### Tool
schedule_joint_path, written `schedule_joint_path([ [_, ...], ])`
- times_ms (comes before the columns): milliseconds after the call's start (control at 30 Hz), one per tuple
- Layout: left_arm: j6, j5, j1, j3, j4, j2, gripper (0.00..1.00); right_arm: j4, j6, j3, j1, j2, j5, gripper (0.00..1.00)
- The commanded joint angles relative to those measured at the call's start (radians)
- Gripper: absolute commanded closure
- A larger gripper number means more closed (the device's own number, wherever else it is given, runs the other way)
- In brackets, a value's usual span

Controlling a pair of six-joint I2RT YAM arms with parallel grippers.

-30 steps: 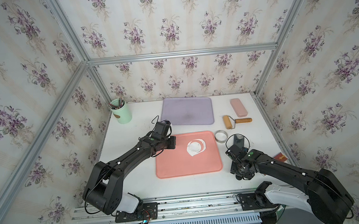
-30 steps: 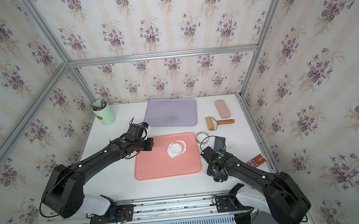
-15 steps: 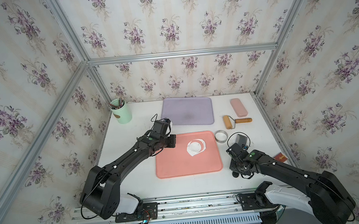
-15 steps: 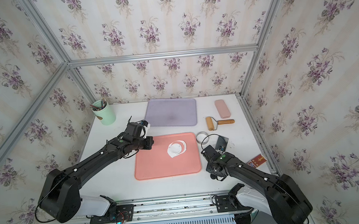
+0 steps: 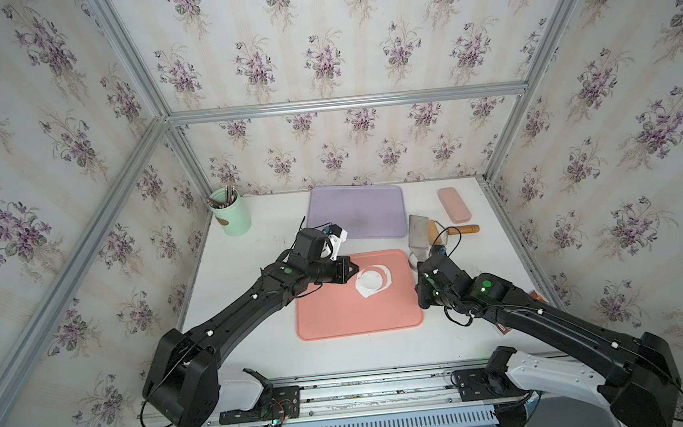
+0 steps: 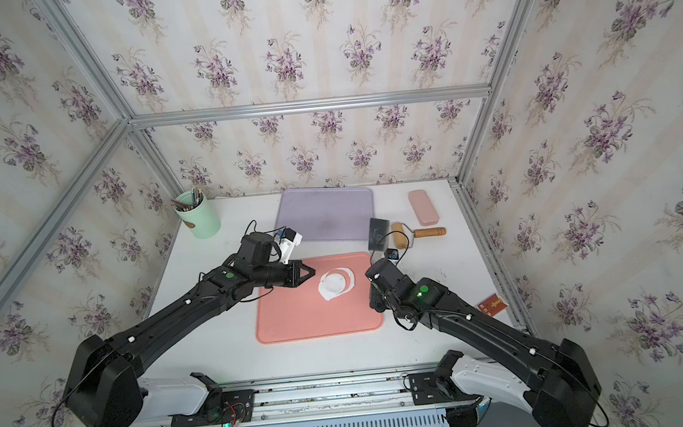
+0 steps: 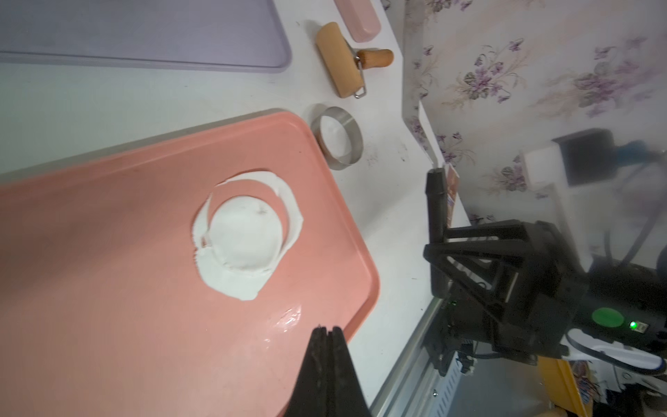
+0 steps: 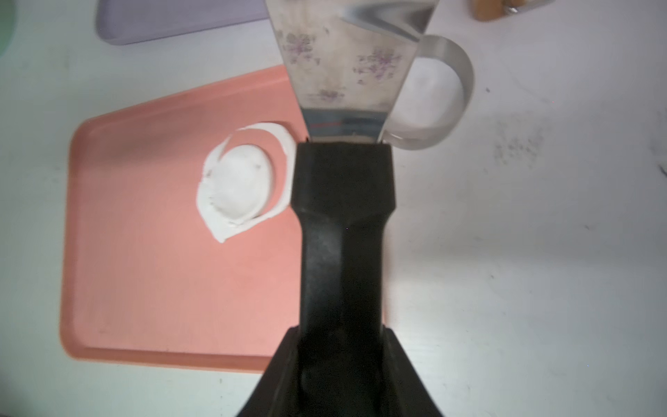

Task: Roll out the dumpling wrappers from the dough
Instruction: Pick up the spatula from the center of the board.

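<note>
A round white dumpling wrapper [image 5: 369, 280] [image 6: 332, 284] [image 7: 245, 236] [image 8: 240, 184] lies on the pink tray [image 5: 339, 314], ringed by a thin crescent of leftover dough [image 7: 231, 285] [image 8: 285, 151]. My left gripper [image 5: 354, 268] [image 6: 313, 272] [image 7: 326, 330] is shut and empty, just left of the wrapper above the tray. At the tray's right edge, my right gripper [image 5: 421, 268] [image 8: 341, 332] is shut on the black handle of a metal scraper [image 5: 418, 233] [image 6: 379, 232] [image 8: 343, 65]. The blade points toward the back of the table.
A metal ring cutter [image 7: 336, 137] [image 8: 444, 94] stands by the tray's far right corner, partly behind the blade. Behind lie a wooden roller [image 5: 453, 230], a purple tray [image 5: 356, 211], a pink case [image 5: 453, 205] and a green pencil cup [image 5: 230, 213]. A red card [image 6: 492, 305] lies at the right edge.
My right gripper closed on the scraper's handle, and the arm moved back toward the ring cutter with the blade raised. The left arm has risen and moved a little sideways.
</note>
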Motion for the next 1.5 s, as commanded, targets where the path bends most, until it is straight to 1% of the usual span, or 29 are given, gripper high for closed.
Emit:
schedule_joint_path([
  [0, -0.077, 0.085, -0.033, 0.037, 0.135, 0.055, 1.0, 0.115, -0.176, 0.041, 0.004, 0.029, -0.057, 1.0],
  [100, -0.085, 0.03, -0.079, 0.081, 0.154, 0.091, 1.0, 0.131, -0.236, 0.08, 0.004, 0.068, -0.081, 1.0],
  [200, -0.114, 0.005, -0.111, 0.106, 0.196, 0.12, 1.0, 0.162, -0.28, 0.099, 0.004, 0.086, -0.122, 1.0],
  [300, -0.137, 0.01, -0.115, 0.136, 0.201, 0.161, 1.0, 0.188, -0.301, 0.106, 0.004, 0.089, -0.146, 1.0],
  [400, -0.149, -0.021, -0.124, 0.139, 0.216, 0.18, 1.0, 0.191, -0.315, 0.118, 0.004, 0.095, -0.166, 1.0],
  [467, -0.162, -0.009, -0.125, 0.144, 0.243, 0.194, 1.0, 0.195, -0.324, 0.121, 0.004, 0.1, -0.177, 1.0],
  [567, -0.186, 0.003, -0.131, 0.142, 0.293, 0.201, 1.0, 0.191, -0.328, 0.124, 0.004, 0.108, -0.165, 1.0],
  [667, -0.185, -0.022, -0.141, 0.137, 0.303, 0.186, 1.0, 0.189, -0.326, 0.131, 0.004, 0.118, -0.15, 1.0],
  [767, -0.176, -0.07, -0.141, 0.12, 0.27, 0.148, 1.0, 0.169, -0.318, 0.138, 0.003, 0.126, -0.11, 1.0],
  [900, -0.175, -0.109, -0.141, 0.093, 0.273, 0.13, 1.0, 0.175, -0.323, 0.136, 0.003, 0.129, -0.113, 1.0],
  [967, -0.165, -0.1, -0.14, 0.113, 0.253, 0.141, 1.0, 0.181, -0.323, 0.137, 0.004, 0.126, -0.119, 1.0],
  [1133, -0.152, -0.133, -0.141, 0.147, 0.186, 0.155, 1.0, 0.187, -0.326, 0.139, 0.003, 0.119, -0.126, 1.0],
  [1167, -0.158, -0.126, -0.141, 0.141, 0.205, 0.155, 0.97, 0.186, -0.328, 0.139, 0.003, 0.121, -0.128, 1.0],
  [1200, -0.169, -0.126, -0.141, 0.13, 0.22, 0.151, 0.89, 0.186, -0.33, 0.139, 0.003, 0.123, -0.127, 1.0],
  [1267, -0.177, -0.14, -0.141, 0.11, 0.232, 0.138, 0.67, 0.182, -0.33, 0.14, 0.003, 0.127, -0.121, 1.0],
  [1333, -0.175, -0.158, -0.141, 0.106, 0.227, 0.128, 0.52, 0.19, -0.33, 0.135, 0.003, 0.12, -0.128, 1.0],
  [1367, -0.176, -0.157, -0.141, 0.105, 0.228, 0.124, 0.47, 0.193, -0.33, 0.133, 0.003, 0.119, -0.13, 1.0],
  [1467, -0.188, -0.154, -0.142, 0.112, 0.241, 0.126, 0.46, 0.195, -0.332, 0.137, 0.003, 0.124, -0.136, 1.0],
])
